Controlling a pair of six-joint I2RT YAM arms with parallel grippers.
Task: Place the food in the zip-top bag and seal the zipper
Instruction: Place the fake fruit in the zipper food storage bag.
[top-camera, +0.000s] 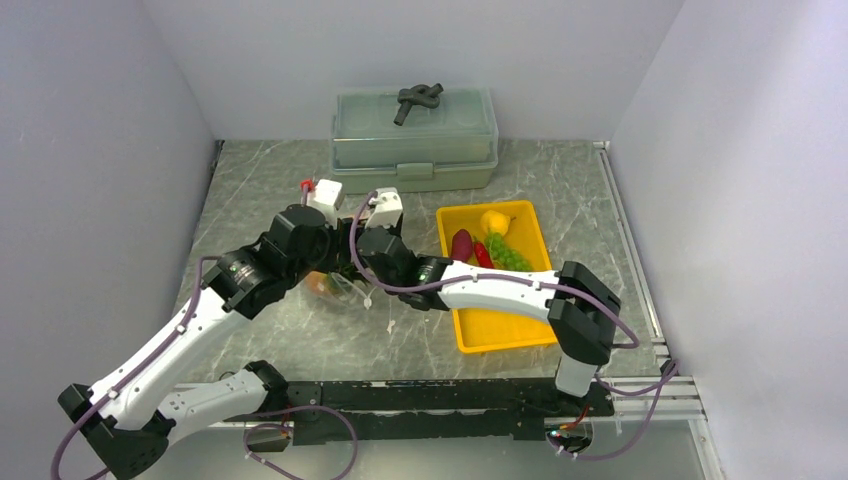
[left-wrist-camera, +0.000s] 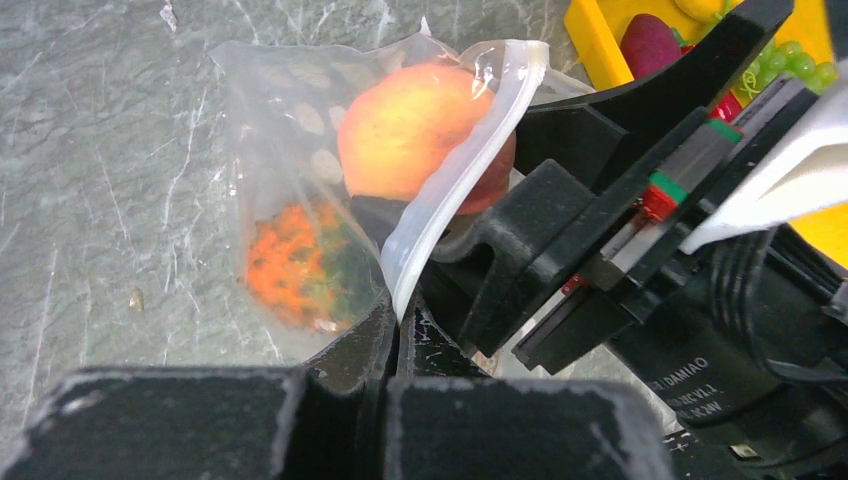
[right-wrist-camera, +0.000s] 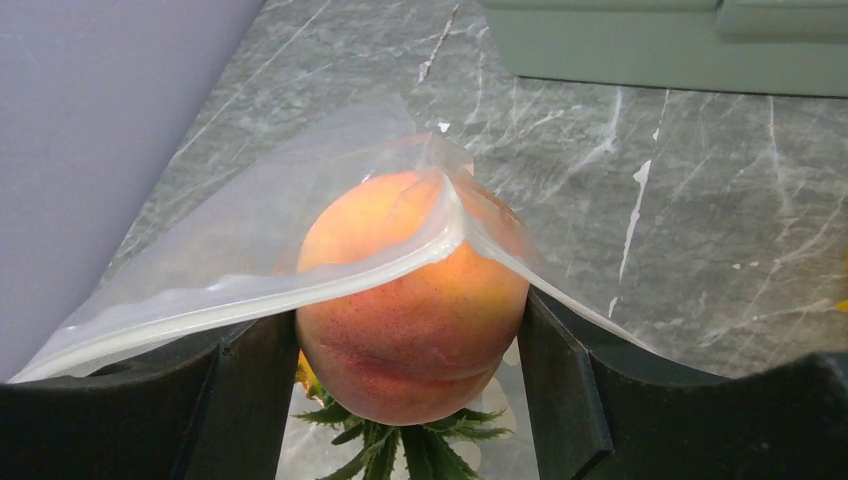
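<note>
The clear zip-top bag (left-wrist-camera: 270, 120) lies on the marble table with its mouth held up. My left gripper (left-wrist-camera: 400, 325) is shut on the whitish zipper (left-wrist-camera: 450, 200) at the mouth's edge. My right gripper (right-wrist-camera: 410, 360) is shut on the pink-orange peach (right-wrist-camera: 410, 300), one finger (right-wrist-camera: 245, 400) on each side of it. The peach sits in the bag's mouth with the upper zipper strip (right-wrist-camera: 250, 295) draped over it. The orange pineapple (left-wrist-camera: 300, 265) lies inside the bag, its green crown (right-wrist-camera: 410, 450) showing below the peach.
A yellow tray (top-camera: 500, 330) to the right holds the eggplant (top-camera: 461, 245), chili (top-camera: 483, 254), grapes (top-camera: 508, 255) and lemon (top-camera: 493, 222). A grey-green lidded box (top-camera: 415, 140) stands at the back. Both arms meet above the bag.
</note>
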